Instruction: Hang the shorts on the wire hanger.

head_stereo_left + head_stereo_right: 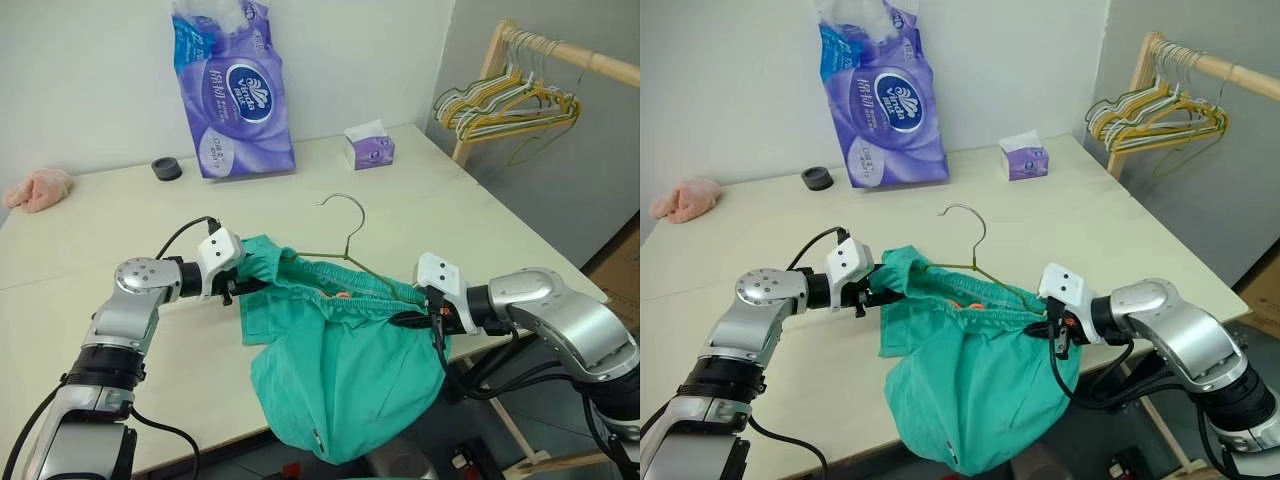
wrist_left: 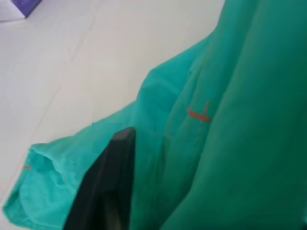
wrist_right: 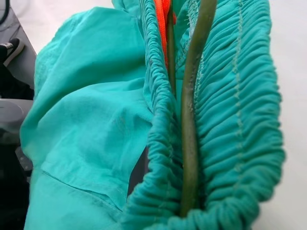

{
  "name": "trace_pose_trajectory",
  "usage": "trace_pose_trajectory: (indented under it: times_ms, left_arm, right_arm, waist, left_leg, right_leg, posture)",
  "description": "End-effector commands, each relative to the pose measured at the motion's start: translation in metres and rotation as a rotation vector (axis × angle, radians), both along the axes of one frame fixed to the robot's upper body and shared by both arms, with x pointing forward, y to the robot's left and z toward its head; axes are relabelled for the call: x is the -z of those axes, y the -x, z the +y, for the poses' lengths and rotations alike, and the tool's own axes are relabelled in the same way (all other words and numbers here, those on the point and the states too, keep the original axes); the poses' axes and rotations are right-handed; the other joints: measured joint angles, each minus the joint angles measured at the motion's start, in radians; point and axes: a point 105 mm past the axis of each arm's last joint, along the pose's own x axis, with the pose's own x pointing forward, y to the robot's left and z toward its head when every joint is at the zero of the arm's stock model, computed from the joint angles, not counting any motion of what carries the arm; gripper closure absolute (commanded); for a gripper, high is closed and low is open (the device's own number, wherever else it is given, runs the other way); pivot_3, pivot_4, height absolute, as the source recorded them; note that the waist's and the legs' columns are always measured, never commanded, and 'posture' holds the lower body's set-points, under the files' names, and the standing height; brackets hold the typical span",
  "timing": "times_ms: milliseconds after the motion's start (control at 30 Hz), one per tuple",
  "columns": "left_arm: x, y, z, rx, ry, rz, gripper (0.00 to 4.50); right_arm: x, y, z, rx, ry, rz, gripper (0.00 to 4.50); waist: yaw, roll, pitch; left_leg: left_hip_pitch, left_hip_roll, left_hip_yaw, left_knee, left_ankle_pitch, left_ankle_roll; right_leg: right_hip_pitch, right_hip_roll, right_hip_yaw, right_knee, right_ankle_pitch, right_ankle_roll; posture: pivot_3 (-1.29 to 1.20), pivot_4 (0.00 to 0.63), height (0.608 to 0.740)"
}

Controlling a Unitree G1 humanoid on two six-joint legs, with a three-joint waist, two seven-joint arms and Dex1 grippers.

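Table point(image 1: 420, 200) edge carries the work, so the shorts point(image 1: 340, 390) can drape freely below it. Waistband is stretched around the wire hanger point(image 1: 352, 232), hook upward. Right gripper point(image 1: 432, 318) pinches waistband and wire together as anchor; left gripper point(image 1: 232, 290) sits at the opposite end, its spread not discernible.

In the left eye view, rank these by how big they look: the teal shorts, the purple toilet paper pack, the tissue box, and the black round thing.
1. Teal shorts, though nearest the camera
2. Purple toilet paper pack
3. Tissue box
4. Black round thing
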Motion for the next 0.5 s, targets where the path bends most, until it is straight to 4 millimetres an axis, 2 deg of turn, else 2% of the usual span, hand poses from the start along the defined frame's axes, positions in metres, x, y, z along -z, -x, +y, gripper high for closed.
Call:
trace_pose_trajectory:
  times_ms: [33, 200, 333, 433, 500]
  left_arm:
    - [-0.016, -0.001, 0.012, -0.078, 0.059, -0.084, 1.62]
    - [-0.039, -0.004, 0.043, -0.25, 0.179, -0.135, 1.62]
    - [-0.054, -0.002, 0.059, -0.315, 0.232, -0.147, 1.62]
    - [-0.067, 0.007, 0.045, -0.245, 0.323, -0.089, 1.62]
    - [-0.069, 0.02, 0.023, -0.137, 0.341, -0.023, 1.62]
  right_arm:
    - [-0.011, -0.002, 0.002, 0.008, -0.032, -0.035, 4.5]
    - [-0.009, -0.004, 0.001, 0.065, -0.067, -0.001, 4.5]
    - [-0.007, -0.006, -0.002, 0.119, -0.092, 0.025, 4.5]
    - [-0.006, -0.01, -0.011, 0.204, -0.115, 0.043, 4.5]
    - [-0.006, -0.011, -0.019, 0.275, -0.133, 0.058, 4.5]
  waist:
    - [0.0, 0.0, 0.0]
    - [0.006, 0.0, 0.0]
    - [0.007, 0.0, 0.0]
    - [0.008, 0.0, 0.0]
    - [0.008, 0.0, 0.0]
  left_leg:
    - [0.0, 0.0, 0.0, 0.0, 0.0, 0.0]
    - [0.0, 0.0, 0.0, 0.001, 0.0, 0.0]
    - [0.0, 0.0, 0.0, 0.001, 0.0, 0.0]
    - [0.0, 0.0, 0.0, 0.001, 0.0, 0.0]
    - [-0.001, 0.0, 0.0, 0.001, 0.0, 0.0]
  right_leg:
    - [0.0, 0.0, 0.0, 0.0, 0.0, 0.0]
    - [0.0, 0.0, 0.0, 0.0, 0.0, 0.0]
    - [0.0, 0.0, 0.0, 0.0, 0.0, 0.0]
    - [0.0, 0.0, 0.0, 0.0, 0.0, 0.0]
    - [0.0, 0.0, 0.0, 0.0, 0.0, 0.0]
  posture:
    - [-0.38, 0.034, 0.74]
    - [-0.38, 0.037, 0.74]
    - [-0.38, 0.04, 0.74]
    - [-0.39, 0.044, 0.74]
    - [-0.4, 0.051, 0.74]
